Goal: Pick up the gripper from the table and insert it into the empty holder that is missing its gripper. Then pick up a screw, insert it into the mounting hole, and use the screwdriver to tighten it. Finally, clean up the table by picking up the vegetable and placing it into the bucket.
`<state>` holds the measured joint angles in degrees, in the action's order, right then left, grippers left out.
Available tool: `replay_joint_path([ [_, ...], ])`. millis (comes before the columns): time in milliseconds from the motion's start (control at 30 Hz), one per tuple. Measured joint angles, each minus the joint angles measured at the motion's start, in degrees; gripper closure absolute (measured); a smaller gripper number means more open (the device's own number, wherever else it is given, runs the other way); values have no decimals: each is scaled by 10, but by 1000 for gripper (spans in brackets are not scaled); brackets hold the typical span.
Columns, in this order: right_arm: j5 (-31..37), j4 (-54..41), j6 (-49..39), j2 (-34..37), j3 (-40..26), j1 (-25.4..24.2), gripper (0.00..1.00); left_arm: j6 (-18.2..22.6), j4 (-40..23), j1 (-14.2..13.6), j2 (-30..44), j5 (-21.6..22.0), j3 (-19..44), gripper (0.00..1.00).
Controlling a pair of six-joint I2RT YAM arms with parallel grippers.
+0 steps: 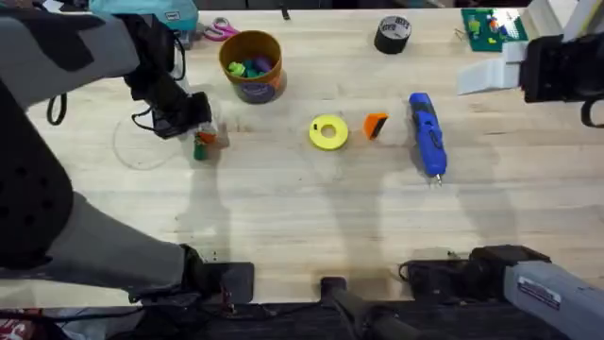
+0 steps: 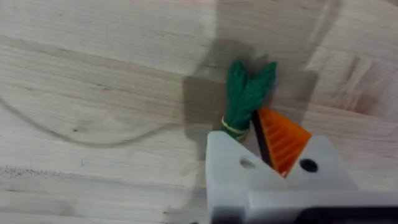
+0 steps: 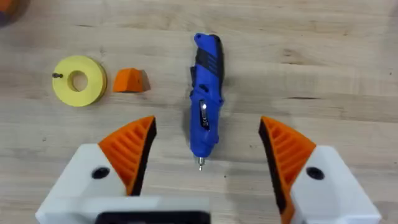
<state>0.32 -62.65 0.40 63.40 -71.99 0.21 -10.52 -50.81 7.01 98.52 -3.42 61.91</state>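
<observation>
While you look down from overhead, your left pincer (image 1: 195,127) sits at the tabletop's (image 1: 283,208) nine o'clock side, right over the vegetable (image 1: 201,146). The bucket (image 1: 252,66) stands near it toward one o'clock, with coloured bits inside. At centre lie a yellow roll (image 1: 327,132), the gripper (image 1: 376,126) just beside it at three o'clock, then the screwdriver (image 1: 427,134) farther that way. A black tape roll (image 1: 393,35) rests toward twelve o'clock.

From your left wrist, the pincer (image 2: 258,146) is shut beside the vegetable (image 2: 245,96) at its yellow-banded stem; one finger is the holder (image 2: 227,162), plain white, the other carries an orange pad (image 2: 283,140).

From your right wrist, the right pincer (image 3: 208,146) hangs with its orange pads (image 3: 130,146) wide apart above the screwdriver (image 3: 206,102), touching nothing. The gripper (image 3: 129,81) lies just beside the yellow roll (image 3: 79,81).
</observation>
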Motion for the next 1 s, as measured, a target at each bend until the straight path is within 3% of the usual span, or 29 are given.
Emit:
replay_joint_path([
  [233, 0, 0, 0, 0, 0, 0, 5, 4, -4, 0, 0, 2, 1, 985],
  [400, 0, 0, 0, 0, 0, 0, 5, 7, -44, 1, -15, 4, 13, 985],
  [733, 0, 0, 0, 0, 0, 0, 5, 9, -146, 1, -170, 2, 110, 985],
  [1000, 0, 0, 0, 0, 0, 0, 5, 11, -180, 1, -278, 2, 130, 985],
])
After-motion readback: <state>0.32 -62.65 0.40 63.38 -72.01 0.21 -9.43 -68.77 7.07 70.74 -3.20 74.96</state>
